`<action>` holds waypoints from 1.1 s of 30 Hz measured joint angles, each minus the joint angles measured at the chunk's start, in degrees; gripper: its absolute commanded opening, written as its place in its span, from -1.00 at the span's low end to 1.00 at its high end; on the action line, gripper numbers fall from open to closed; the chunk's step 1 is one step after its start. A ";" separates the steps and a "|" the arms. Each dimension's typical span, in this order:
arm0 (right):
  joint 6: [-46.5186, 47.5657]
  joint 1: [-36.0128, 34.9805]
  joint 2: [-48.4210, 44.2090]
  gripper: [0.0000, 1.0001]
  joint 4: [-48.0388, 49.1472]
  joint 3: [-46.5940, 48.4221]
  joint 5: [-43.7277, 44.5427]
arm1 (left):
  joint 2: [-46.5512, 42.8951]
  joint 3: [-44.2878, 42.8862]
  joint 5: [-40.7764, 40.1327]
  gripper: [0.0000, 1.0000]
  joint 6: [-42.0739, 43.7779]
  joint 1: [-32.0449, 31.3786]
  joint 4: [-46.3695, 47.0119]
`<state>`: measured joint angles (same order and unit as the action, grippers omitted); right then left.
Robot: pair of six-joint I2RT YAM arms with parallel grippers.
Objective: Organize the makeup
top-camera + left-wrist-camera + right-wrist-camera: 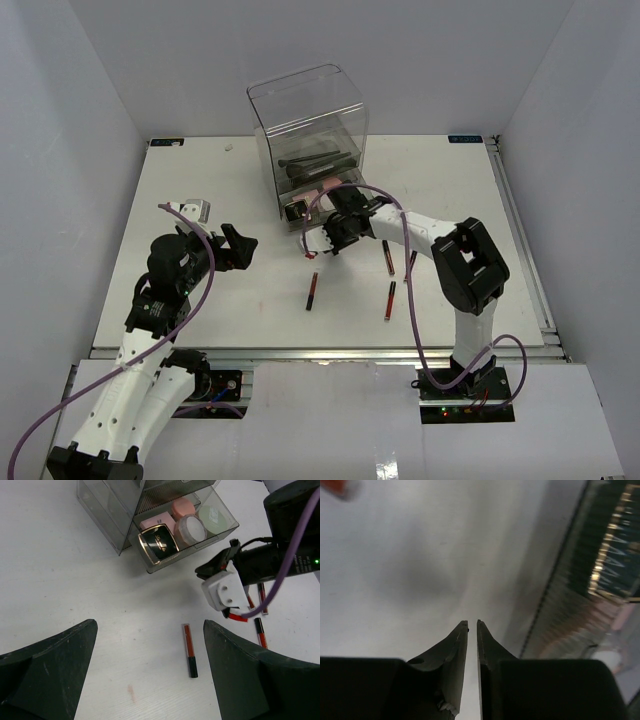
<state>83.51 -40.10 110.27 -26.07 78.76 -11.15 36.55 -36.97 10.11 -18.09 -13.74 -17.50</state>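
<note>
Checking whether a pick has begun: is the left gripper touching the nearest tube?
Apart. The top view shows a wide gap between the left gripper and the tube.

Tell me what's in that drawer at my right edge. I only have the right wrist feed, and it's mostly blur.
Observer: The open bottom drawer holds a black square compact, a pink palette, a white-pink jar and a round tin.
Operator: Any makeup not put away yet?
Observer: Yes. Four slim tubes lie loose on the table, all nearer the arm bases than the drawer.
Operator: And the left arm?
Observer: The left gripper hovers over the table to the left of the tubes, with its jaws wide open and nothing between them.
</note>
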 measured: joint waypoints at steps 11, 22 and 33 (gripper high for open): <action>-8.97 0.00 7.25 0.25 12.29 9.88 10.00 | -0.35 0.00 -0.04 0.96 0.00 0.00 0.01; -10.36 -0.06 10.18 0.66 19.39 13.78 13.63 | -0.35 0.00 -0.22 0.96 0.00 0.00 -0.01; -19.63 0.64 -0.46 0.80 22.19 1.11 11.09 | -0.35 0.00 -0.26 0.96 0.00 0.00 -0.02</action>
<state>63.88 -39.45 109.81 -3.89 79.87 -0.06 36.21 -36.97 9.85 -18.09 -13.74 -17.52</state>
